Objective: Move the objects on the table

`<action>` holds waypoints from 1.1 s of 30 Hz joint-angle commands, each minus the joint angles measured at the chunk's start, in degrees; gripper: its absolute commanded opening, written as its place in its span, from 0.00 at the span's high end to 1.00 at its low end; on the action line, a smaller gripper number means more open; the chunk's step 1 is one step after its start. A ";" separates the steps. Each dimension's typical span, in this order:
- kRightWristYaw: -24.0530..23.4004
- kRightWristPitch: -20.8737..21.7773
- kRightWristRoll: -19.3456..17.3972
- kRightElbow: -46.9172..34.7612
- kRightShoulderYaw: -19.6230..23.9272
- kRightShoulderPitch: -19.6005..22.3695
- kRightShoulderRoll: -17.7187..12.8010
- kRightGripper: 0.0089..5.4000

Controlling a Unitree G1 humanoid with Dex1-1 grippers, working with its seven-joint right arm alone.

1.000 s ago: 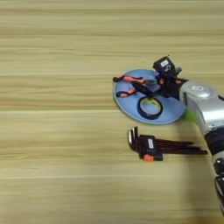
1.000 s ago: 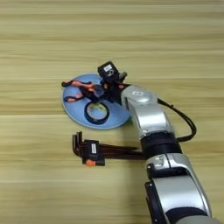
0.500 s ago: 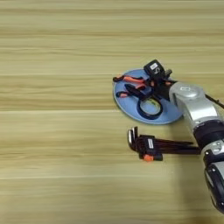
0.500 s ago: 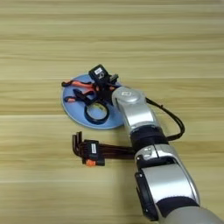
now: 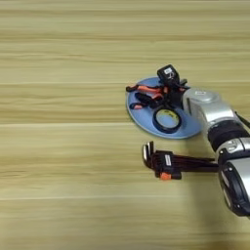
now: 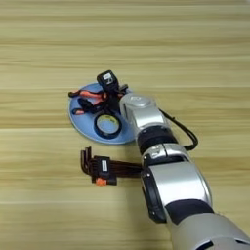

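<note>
Orange-and-black-handled pliers on the blue round plate could snag the black tape roll; fingers' grip cannot be told.

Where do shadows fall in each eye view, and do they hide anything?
Left eye view: soft shadow beside the forearm onto the wooden table; nothing hidden. Right eye view: the arm itself covers the hex key set's right ends; the tape roll stays readable.

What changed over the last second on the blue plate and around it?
The right arm's tool moved left across the blue plate and now sits over the pliers. Nothing was visibly lifted or released. The tape roll remains on the plate, and the hex key set remains on the table below it.
</note>
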State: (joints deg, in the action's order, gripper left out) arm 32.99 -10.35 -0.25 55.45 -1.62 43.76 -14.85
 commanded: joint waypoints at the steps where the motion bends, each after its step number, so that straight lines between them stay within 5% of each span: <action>1: 0.42 1.19 -0.05 -0.95 0.33 4.38 -0.76 0.06; 33: 2.77 0.88 -1.12 -1.46 1.41 4.08 -0.08 0.62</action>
State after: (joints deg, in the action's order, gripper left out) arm 35.68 -9.60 -0.37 56.53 -0.81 44.01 -14.74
